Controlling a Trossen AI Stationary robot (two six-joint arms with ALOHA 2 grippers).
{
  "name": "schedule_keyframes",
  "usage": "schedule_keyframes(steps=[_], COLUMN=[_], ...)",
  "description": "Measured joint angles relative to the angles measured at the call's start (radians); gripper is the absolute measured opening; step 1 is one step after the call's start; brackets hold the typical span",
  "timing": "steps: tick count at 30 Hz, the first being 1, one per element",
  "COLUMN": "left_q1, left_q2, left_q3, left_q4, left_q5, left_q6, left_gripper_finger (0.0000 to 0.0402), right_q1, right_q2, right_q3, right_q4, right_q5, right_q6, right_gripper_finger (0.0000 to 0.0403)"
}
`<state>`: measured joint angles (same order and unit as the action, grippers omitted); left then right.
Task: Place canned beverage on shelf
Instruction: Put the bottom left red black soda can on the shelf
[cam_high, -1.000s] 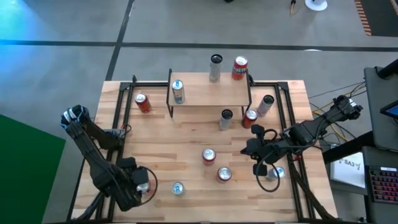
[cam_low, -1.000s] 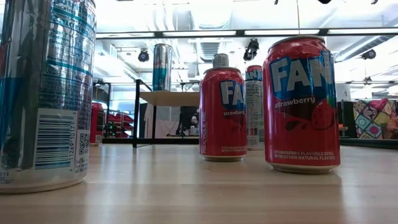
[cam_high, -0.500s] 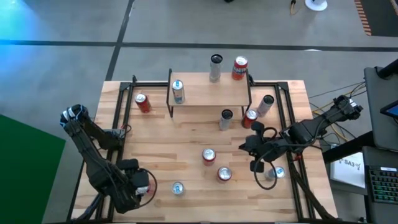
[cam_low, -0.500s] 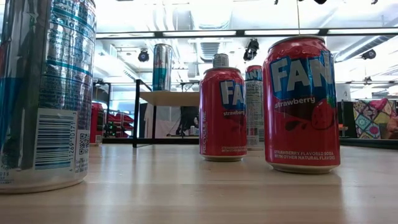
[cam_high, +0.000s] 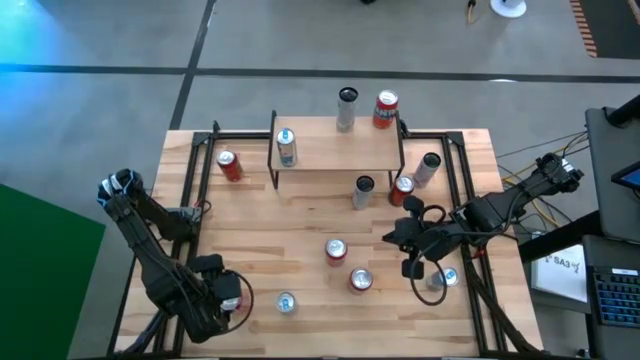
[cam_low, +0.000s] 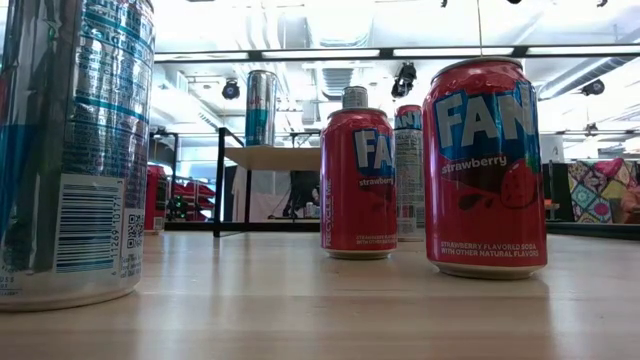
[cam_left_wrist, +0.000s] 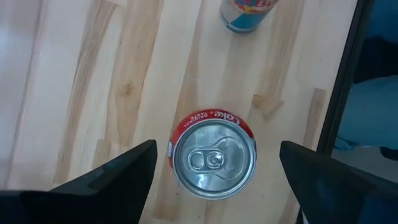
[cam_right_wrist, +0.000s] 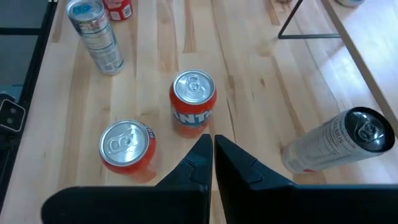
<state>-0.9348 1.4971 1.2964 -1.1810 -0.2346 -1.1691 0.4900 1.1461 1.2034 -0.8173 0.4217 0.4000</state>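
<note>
The shelf (cam_high: 335, 150) stands at the table's far middle on thin black legs. On its plank top are a blue-and-silver can (cam_high: 287, 147), a slim grey can (cam_high: 346, 108) and a red can (cam_high: 385, 110). At the near left corner my left gripper (cam_high: 228, 300) points down, open. Its fingers hang above an upright red Coke can (cam_left_wrist: 213, 163) without touching it. My right gripper (cam_right_wrist: 212, 155) is shut on nothing and hangs above the table's right half (cam_high: 395, 235), near two Fanta cans (cam_right_wrist: 193, 102) (cam_right_wrist: 127, 149).
Loose cans stand about the table: a blue one (cam_high: 287, 303) beside the left gripper, a red one (cam_high: 230, 165) left of the shelf, three (cam_high: 363, 190) (cam_high: 403, 188) (cam_high: 427, 168) by its right legs, one (cam_high: 445, 278) under the right arm. Black frame rails (cam_high: 190, 190) border the table.
</note>
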Motion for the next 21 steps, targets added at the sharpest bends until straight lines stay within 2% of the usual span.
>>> schedule_keyframes(steps=[3,9,15,21], left_q1=[0.0,0.0,0.0,-0.005], left_q2=[0.003,0.01,0.018,0.018], left_q3=[0.0,0.0,-0.018,-0.052], left_q4=[0.018,0.023,0.049,0.058], left_q5=[0.001,0.062,0.034,0.035], left_q6=[-0.018,-0.092,-0.046,-0.049], left_gripper_finger=[0.034,0.0395,0.0375,0.0373], right_q1=[0.0,0.0,0.0,0.0], right_q2=[0.0,0.0,0.0,0.0], right_q3=[0.0,0.0,0.0,0.0], right_q4=[0.0,0.0,0.001,0.006], right_q5=[0.0,-0.001,-0.001,-0.001], right_q6=[0.0,-0.005,-0.003,-0.003], right_gripper_finger=[0.0009,0.0009,0.0009,0.0009])
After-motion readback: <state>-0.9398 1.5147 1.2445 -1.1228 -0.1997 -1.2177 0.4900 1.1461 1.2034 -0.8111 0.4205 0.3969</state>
